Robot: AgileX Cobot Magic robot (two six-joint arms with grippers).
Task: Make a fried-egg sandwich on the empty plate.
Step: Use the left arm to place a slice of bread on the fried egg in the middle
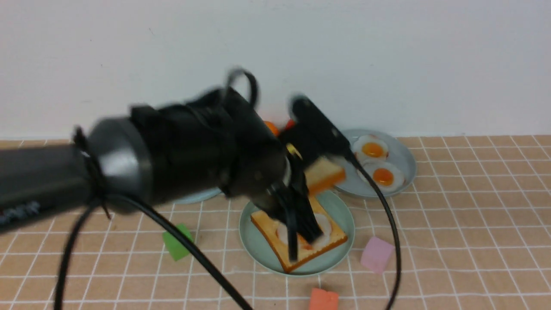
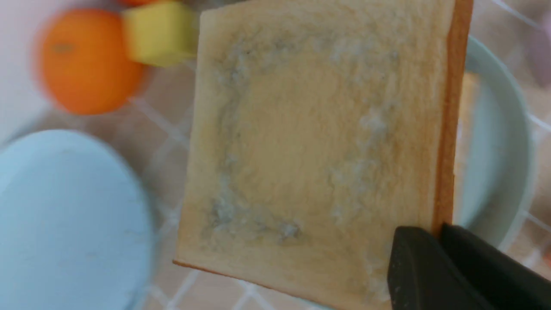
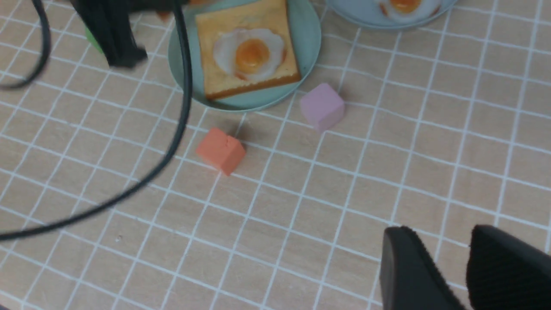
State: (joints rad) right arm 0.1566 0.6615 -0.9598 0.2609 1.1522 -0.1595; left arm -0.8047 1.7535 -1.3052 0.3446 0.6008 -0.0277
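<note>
You have one toast slice [image 1: 267, 228] flat on the mint-green plate [image 1: 258, 247], fried egg [image 3: 251, 54] on it, yolk up; the second toast slice [image 1: 329, 172] is held aloft just behind the plate.

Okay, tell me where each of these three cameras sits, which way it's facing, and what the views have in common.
Front: between the arms, facing forward to the wall; left arm fills the left.
Left wrist: on the left arm, looking down past the held toast; left gripper pinches its edge.
Right wrist: on the right arm, looking down at the cloth; open right gripper shows.
Shared: the mint plate with egg appears in front and right wrist.
</note>
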